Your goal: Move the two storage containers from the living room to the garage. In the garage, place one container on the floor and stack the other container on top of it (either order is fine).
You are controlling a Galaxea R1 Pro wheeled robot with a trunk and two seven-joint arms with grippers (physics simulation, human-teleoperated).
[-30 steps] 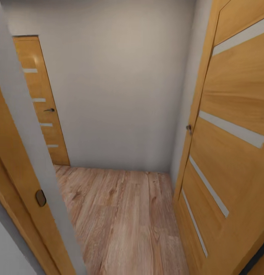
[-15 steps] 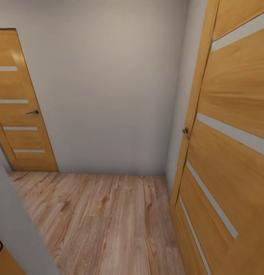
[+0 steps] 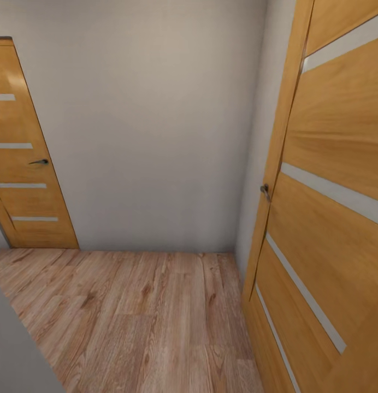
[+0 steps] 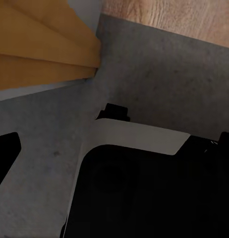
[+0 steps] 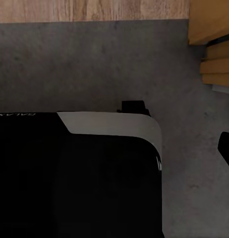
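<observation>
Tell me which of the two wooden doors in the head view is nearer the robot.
The door on the right: it looms large along the frame's edge, while the left door stands small, back by the far wall.

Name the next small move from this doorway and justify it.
Probably roll straight forward a little onto the light wood plank floor. The wrist views show the base on grey concrete at the threshold, the orange slatted door stands open on the right, and a plain wall lies ahead.

1. Concrete floor (image 4: pixel 154 74): dark grey, faintly speckled, lying beneath the robot's base in both wrist views.
2. It meets light wood planks (image 5: pixel 89 9) along a straight edge.
</observation>
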